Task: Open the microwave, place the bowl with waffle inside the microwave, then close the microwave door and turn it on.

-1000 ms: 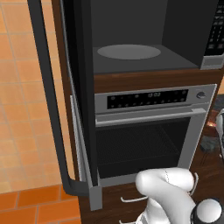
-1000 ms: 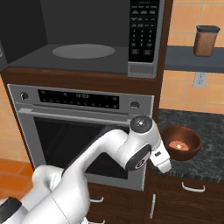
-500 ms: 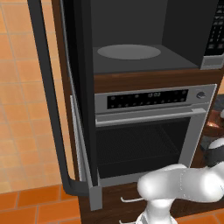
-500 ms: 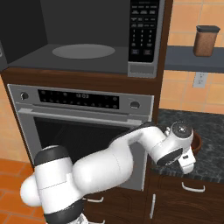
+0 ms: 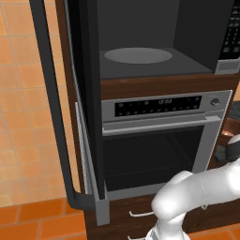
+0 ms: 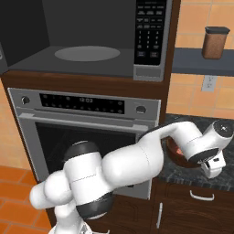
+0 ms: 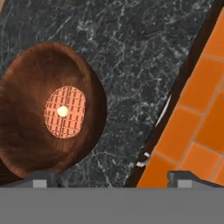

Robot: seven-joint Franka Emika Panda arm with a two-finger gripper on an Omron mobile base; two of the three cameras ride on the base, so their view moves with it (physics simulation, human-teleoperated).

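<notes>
Claw (image 7: 109, 177) swung over — round wooden bowl (image 7: 48, 111).

Even rendered light, sharp, no glare.

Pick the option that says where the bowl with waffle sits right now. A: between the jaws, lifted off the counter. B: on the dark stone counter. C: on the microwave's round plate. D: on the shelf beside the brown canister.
B: the bowl with waffle rests on the dark marbled counter, below the open gripper, whose jaws do not touch it.
</notes>
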